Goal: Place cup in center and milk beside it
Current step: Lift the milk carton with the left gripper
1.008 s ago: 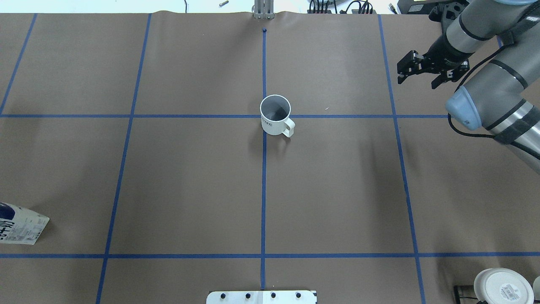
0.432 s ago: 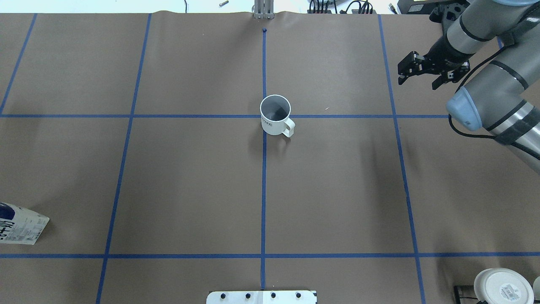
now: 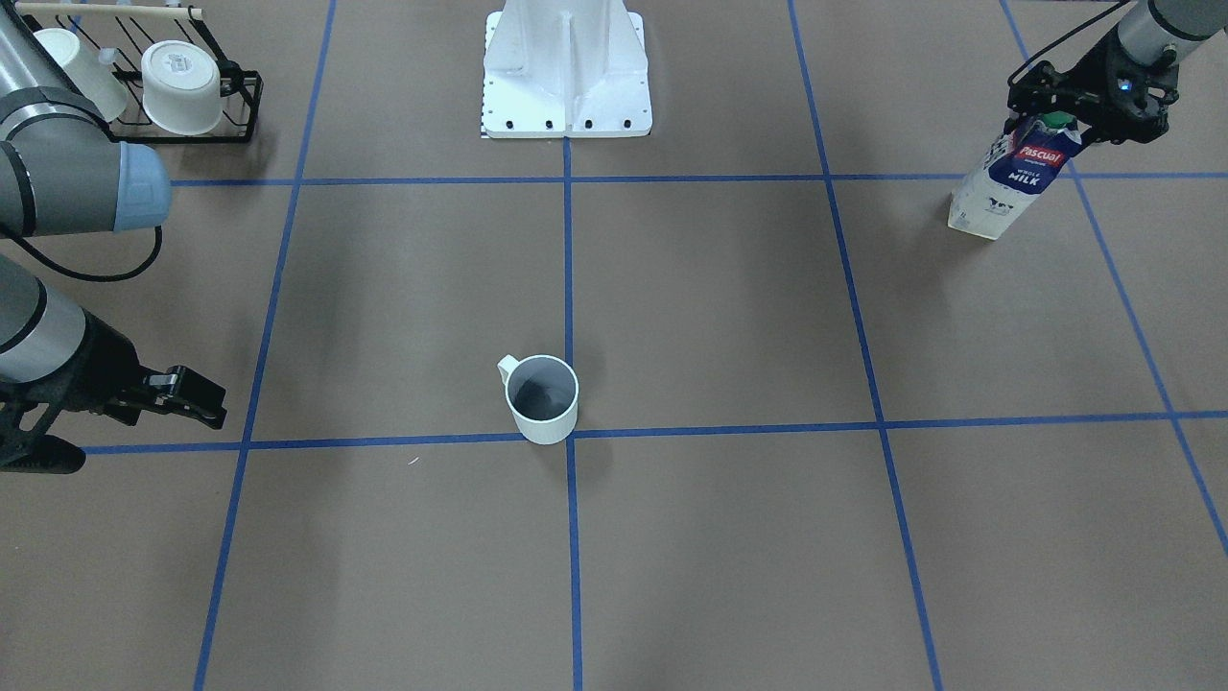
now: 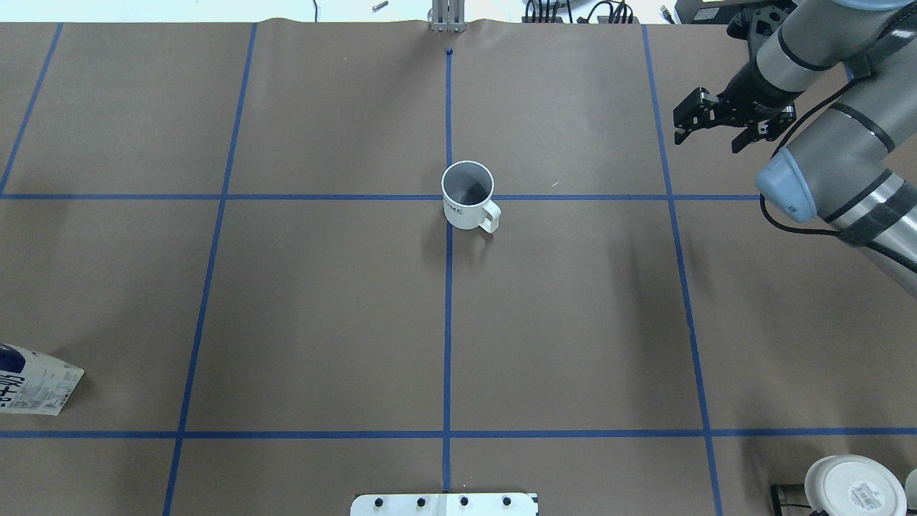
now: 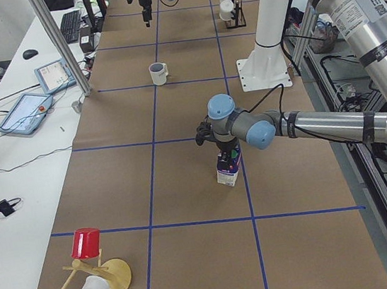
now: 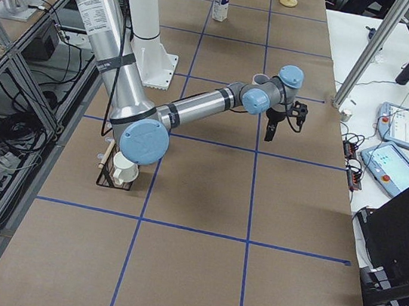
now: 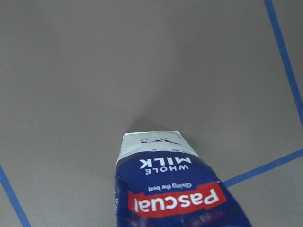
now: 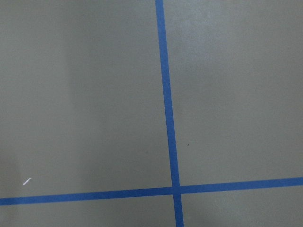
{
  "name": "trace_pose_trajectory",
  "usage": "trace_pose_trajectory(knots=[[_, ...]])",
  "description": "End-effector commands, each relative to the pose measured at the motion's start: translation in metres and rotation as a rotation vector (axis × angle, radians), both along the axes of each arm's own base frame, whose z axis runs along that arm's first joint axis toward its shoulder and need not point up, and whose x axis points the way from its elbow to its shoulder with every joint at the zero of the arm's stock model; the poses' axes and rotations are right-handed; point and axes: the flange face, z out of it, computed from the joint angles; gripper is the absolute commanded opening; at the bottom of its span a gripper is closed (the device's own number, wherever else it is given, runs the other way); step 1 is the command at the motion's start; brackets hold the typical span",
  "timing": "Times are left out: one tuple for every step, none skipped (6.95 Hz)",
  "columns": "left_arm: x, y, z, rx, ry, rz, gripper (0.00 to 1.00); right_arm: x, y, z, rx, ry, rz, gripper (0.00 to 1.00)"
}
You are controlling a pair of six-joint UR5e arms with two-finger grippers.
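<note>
While overhead crops milk (image 4: 34, 387), front view shows left pincer (image 3: 1055, 123) at its top

In the front-facing view the brown gridded table (image 3: 384, 288) carries the cup (image 3: 543, 403) at mid-frame, the milk (image 3: 1012, 182) at upper right and a wire rack (image 3: 206, 91) at upper left

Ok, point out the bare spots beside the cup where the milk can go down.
Bare paper lies on the cup's robot-left side, all the way to the next blue tape line. Its handle juts near-right, so that side is tighter. Crowded only at the edges: the right gripper far right, the cup rack in the corner.
</note>
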Motion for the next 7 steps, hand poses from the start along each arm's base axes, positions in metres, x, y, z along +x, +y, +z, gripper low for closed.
trace_pose_trajectory(knots=[[-0.003,-0.004,-0.013,0.018,0.023,-0.013,0.0,-0.002,-0.001,-0.002,0.002,-0.001,-0.002,1.0],[-0.005,-0.007,-0.027,0.029,0.043,-0.021,0.0,-0.002,-0.001,-0.002,0.002,-0.001,-0.002,1.0],[-0.006,-0.011,-0.036,-0.011,0.087,-0.014,0.0,-0.002,-0.001,-0.002,0.004,-0.002,-0.002,1.0],[-0.003,-0.033,-0.057,-0.045,0.105,-0.028,0.0,-0.001,0.0,0.0,0.001,0.0,0.0,1.0],[0.003,-0.068,-0.087,-0.068,0.094,-0.061,0.0,0.004,-0.001,0.001,0.002,-0.001,0.004,1.0],[0.023,-0.114,-0.138,-0.097,0.071,-0.075,0.0,0.007,0.001,0.005,-0.002,0.001,0.007,1.0],[0.044,-0.157,-0.207,-0.12,0.039,-0.087,0.0,0.01,0.002,0.008,-0.006,0.003,0.01,1.0]])
